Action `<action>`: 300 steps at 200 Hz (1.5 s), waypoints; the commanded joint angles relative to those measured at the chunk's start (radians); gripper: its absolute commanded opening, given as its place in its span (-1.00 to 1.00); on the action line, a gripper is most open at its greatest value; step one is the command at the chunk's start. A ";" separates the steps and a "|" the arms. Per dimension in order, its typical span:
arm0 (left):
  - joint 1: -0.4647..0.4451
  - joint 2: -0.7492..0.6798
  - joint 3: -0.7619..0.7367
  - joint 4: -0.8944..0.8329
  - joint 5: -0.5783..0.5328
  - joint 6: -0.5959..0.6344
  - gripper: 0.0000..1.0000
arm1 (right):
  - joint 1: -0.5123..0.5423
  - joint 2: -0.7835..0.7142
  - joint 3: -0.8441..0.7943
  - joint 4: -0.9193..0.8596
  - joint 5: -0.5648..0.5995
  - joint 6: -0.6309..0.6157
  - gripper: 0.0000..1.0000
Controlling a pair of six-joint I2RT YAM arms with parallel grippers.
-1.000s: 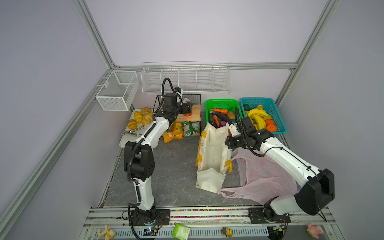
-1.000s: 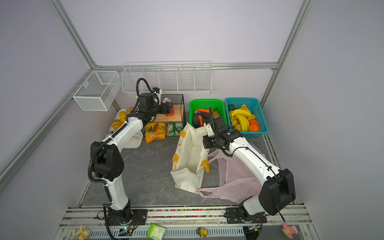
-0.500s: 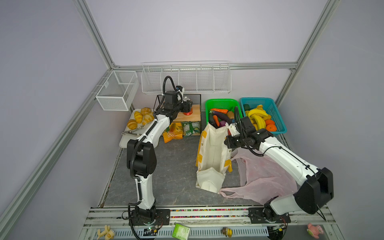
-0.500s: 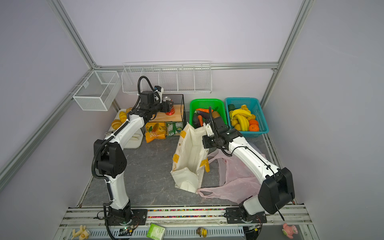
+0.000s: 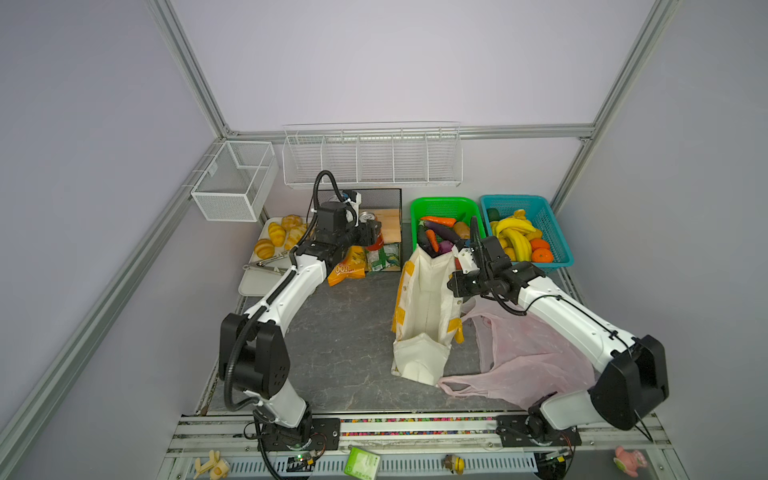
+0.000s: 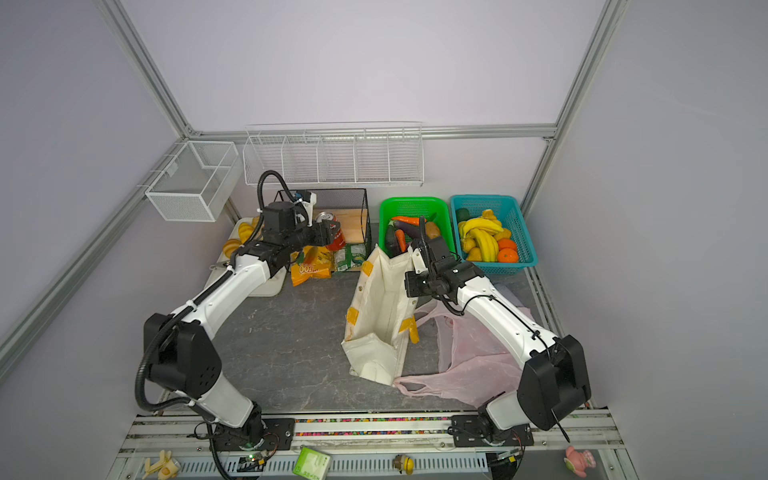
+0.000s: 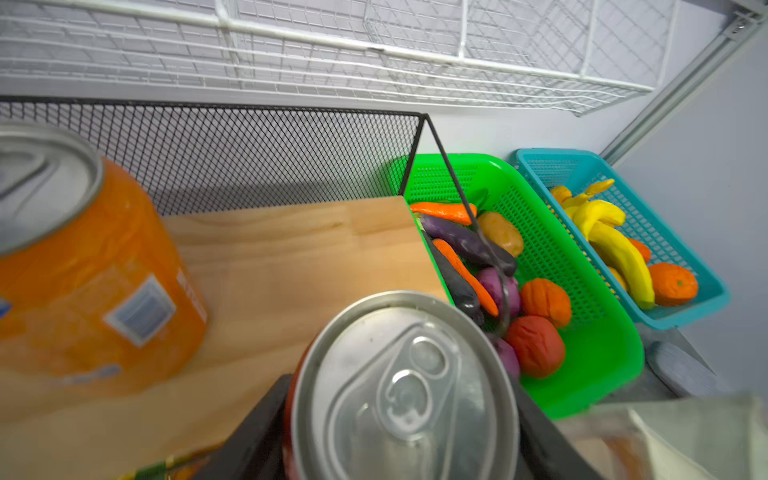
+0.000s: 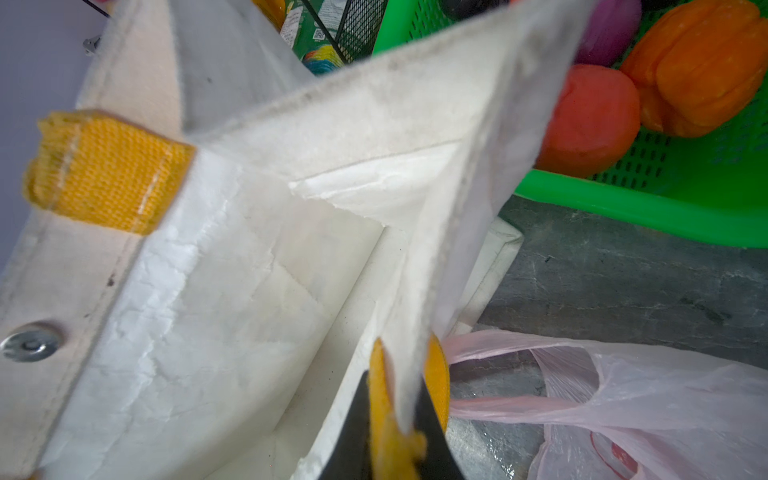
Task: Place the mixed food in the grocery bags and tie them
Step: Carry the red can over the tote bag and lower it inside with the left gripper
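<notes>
The left gripper [image 5: 371, 234] reaches into the black mesh rack [image 7: 249, 158]. Its jaws stand fairly wide, one pressed to each side of the red cola can [image 7: 401, 390]. The can is held upright in the air at the front edge of the rack's wooden shelf [image 7: 291, 249], long axis vertical, silver lid up. It looks lifted already.

The coming move turns on the cream canvas tote [image 5: 424, 316]. It stands on the table to the right of the can and nearer the robot's base, with its mouth facing up. The right gripper [image 8: 395, 415] has narrow jaws pinched on the tote's rim at a yellow handle patch and holds that wall up. No food shows inside. The left arm is plainly the one placed to carry the can across.

The rack's slanted wire side frame runs between the can and the tote, so I judge the can should stay raised. The orange soda can [image 7: 91, 266] stands on the wooden shelf, apart from the jaws. The green basket [image 5: 440, 201] sits just behind the tote. The pink plastic bag [image 5: 536, 357] lies flat beside the tote, under the right arm.
</notes>
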 commanded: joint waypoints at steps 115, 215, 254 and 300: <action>-0.467 -0.189 -0.204 0.134 -0.058 0.006 -0.80 | -0.022 -0.076 -0.018 0.071 -0.038 0.051 -0.84; -0.556 0.093 0.009 -0.047 -0.368 -0.130 -0.81 | -0.021 -0.182 -0.171 0.229 -0.040 0.251 -0.85; -0.555 0.198 0.147 -0.147 -0.375 -0.129 -0.78 | -0.012 -0.175 -0.185 0.239 -0.037 0.259 -0.85; -0.557 0.240 0.136 -0.111 -0.389 -0.219 -0.78 | -0.012 -0.190 -0.204 0.241 -0.003 0.267 -0.85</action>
